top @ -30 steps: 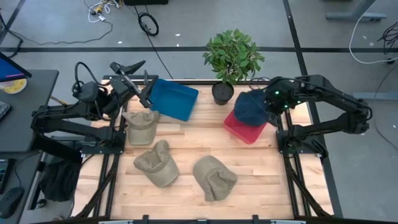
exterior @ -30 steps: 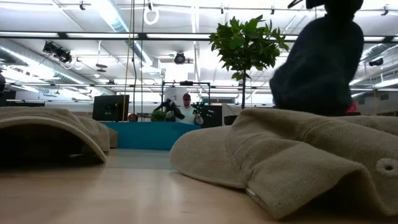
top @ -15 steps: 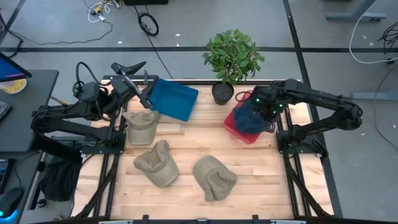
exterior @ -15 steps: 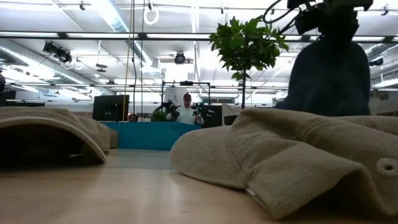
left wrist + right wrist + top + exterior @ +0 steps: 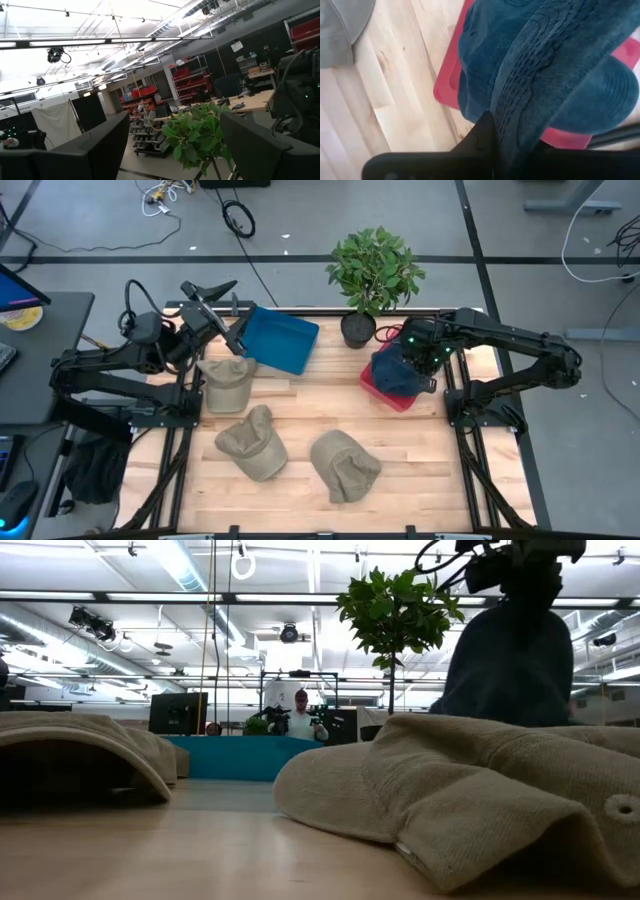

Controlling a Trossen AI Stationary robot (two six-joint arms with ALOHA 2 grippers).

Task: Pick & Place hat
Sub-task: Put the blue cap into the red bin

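Note:
A dark blue hat hangs from my right gripper over the red tray at the table's far right. In the right wrist view the hat spreads across the tray, and its lower part seems to lie in it. The low view shows the hat below the gripper, with its bottom hidden behind a tan hat. My left gripper stays raised and open near the blue tray, touching nothing. My right gripper is shut on the dark blue hat's stitched edge, pinched between the two fingers. It comes from above, pointing down. The hat hangs below the fingers, and its lower part spreads over the red tray.
Three tan hats lie on the wooden table: one by the blue tray, one near the middle left, one near the middle. A potted plant stands at the far edge between the trays. The nearest tan hat fills the lower right of the low view.
My right gripper has carried the blue hat from the far right corner toward the table's left and near side, and downward. The hat has come down over the red tray and now hangs lower, with its bottom spreading onto the tray.

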